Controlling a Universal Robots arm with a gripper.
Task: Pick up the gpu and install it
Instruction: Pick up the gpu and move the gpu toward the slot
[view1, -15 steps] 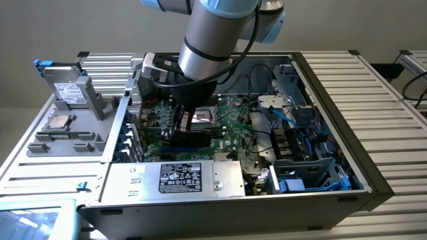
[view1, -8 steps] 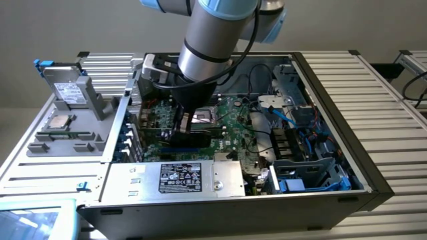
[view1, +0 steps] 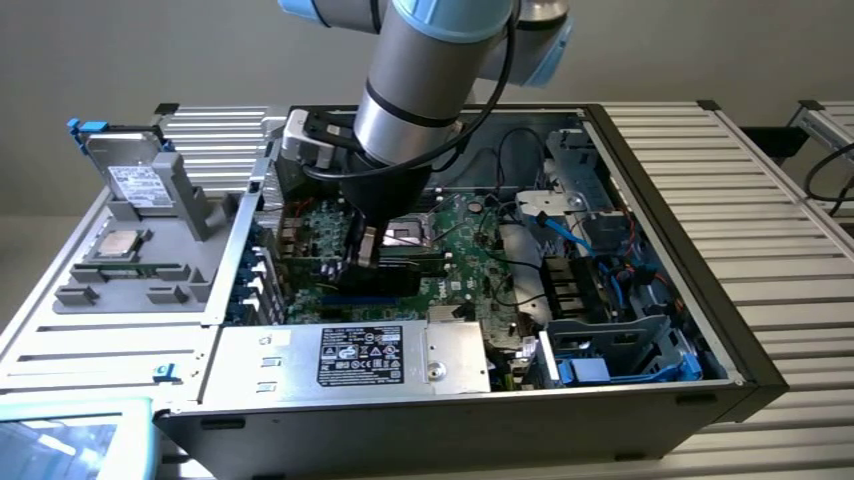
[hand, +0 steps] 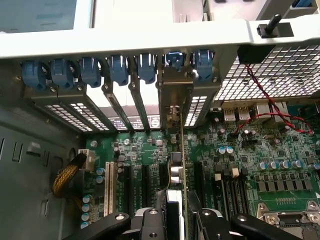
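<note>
Wrist view: gripper (hand: 178, 210) pinches thin, flat gpu (hand: 177, 170) edge-on.

Exterior camera looking down steeply from high up, mid-range, taking in whole open case (view1: 747, 370) with arm (view1: 414, 90) reaching in. Wrist camera sitting low inside case just behind gripper (hand: 177, 220), facing along motherboard (hand: 260, 165) toward nearby slot brackets (hand: 122, 100). Both views sharing motherboard and brackets.
</note>
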